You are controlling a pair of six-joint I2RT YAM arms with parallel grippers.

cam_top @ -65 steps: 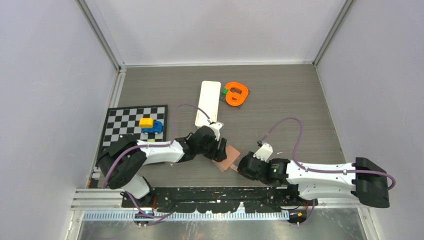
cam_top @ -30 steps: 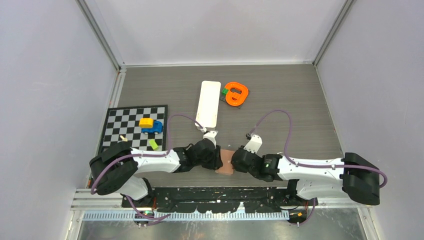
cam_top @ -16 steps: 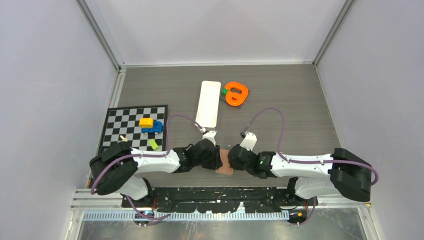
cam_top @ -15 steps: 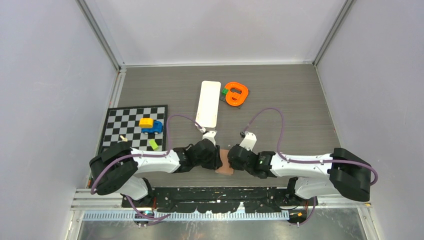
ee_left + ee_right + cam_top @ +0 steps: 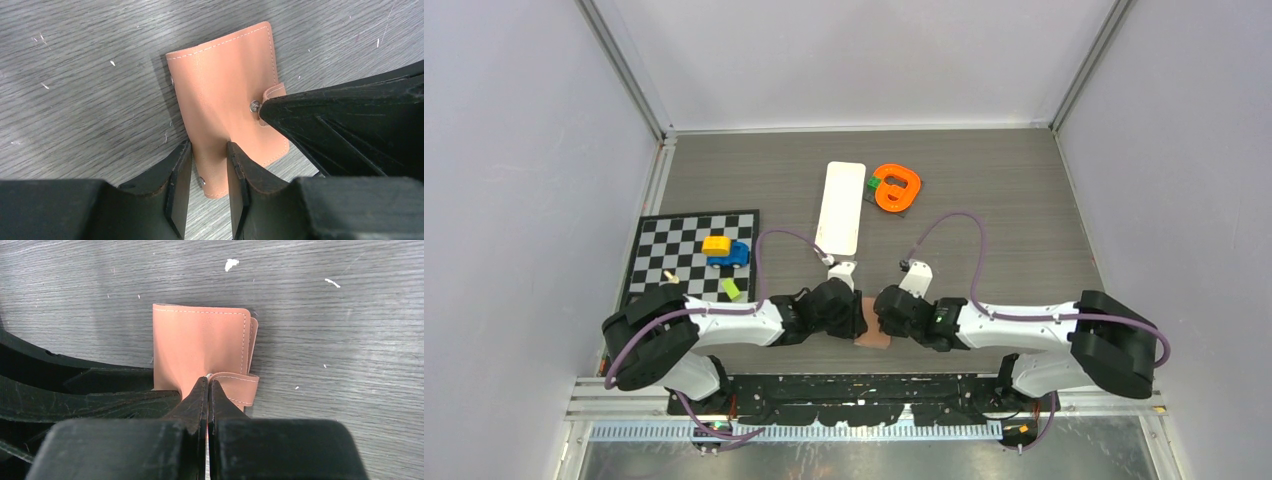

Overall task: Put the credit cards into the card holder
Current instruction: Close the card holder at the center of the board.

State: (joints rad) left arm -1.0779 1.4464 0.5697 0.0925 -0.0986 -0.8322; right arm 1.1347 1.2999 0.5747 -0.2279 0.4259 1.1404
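**Card holder pinned between both grippers near the front edge**

Top view: card holder [image 5: 873, 339] is lying flat on the grey wood-grain table [image 5: 994, 200], close to the arm bases. It is mostly hidden under the left gripper [image 5: 856, 318] and right gripper [image 5: 882, 312], which are meeting nose to nose over it. Further back, a long white rounded tray [image 5: 842, 207] and an orange ring-shaped part [image 5: 897, 186] are sitting side by side. A checkerboard mat [image 5: 692, 252] at left is carrying a yellow block [image 5: 716, 243] and a blue toy car [image 5: 738, 254].

Left wrist: card holder [image 5: 225, 85] is showing as a matte tan leather-like rectangle with pale stitching along the edges. It is lying folded shut, with a metal snap button [image 5: 254, 105] by a small tab on one long side. Left gripper [image 5: 207, 150] jaws are standing narrowly apart with a strip of the holder's near end between them. One finger is sitting at its edge, the other on top beside a crease. Can't tell if they're clamping it or just resting on it.

Right wrist: right gripper [image 5: 208, 382] jaws are sitting fully closed, tips touching the tab [image 5: 237, 385]. Card holder [image 5: 197, 340] is lying just ahead, corners rounded, a second layer peeking out at one side.

Versus half a second ago: right arm is sitting slightly further left, and the card holder is lying in the same spot.
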